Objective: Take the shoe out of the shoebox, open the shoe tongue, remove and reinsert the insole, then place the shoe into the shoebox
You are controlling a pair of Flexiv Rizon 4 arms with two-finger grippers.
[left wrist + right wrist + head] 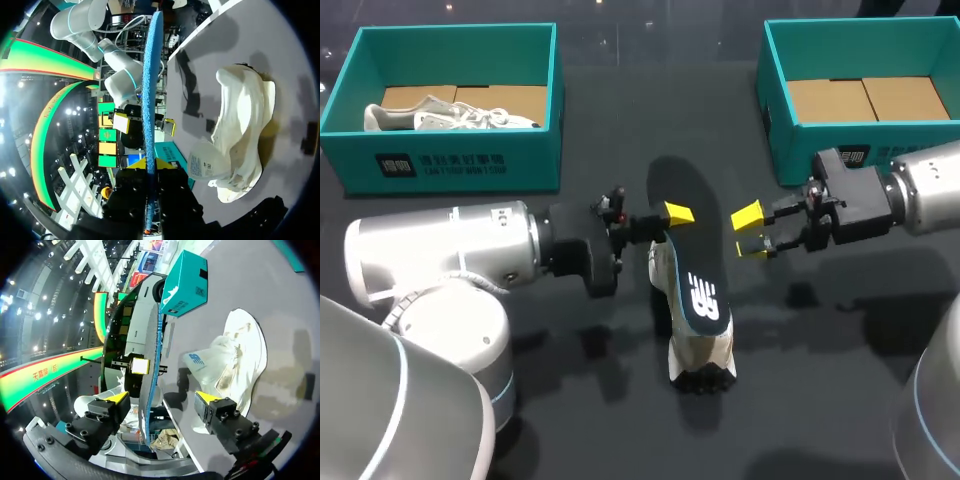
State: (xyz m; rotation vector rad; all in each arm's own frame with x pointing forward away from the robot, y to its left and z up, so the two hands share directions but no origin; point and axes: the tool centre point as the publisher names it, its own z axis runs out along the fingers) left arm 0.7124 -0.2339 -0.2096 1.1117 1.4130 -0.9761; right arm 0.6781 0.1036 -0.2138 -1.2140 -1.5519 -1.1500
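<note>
I see a white logo on the insole, a row of small white characters on the left box's near wall, and a small mark on the right box.

Dark table, teal box at far left, seemingly 1 pale sneaker inside

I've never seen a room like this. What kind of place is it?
Probably a robot workbench for handling shoes: two robot arms, teal shoeboxes and a white shoe on a dark table.
</note>
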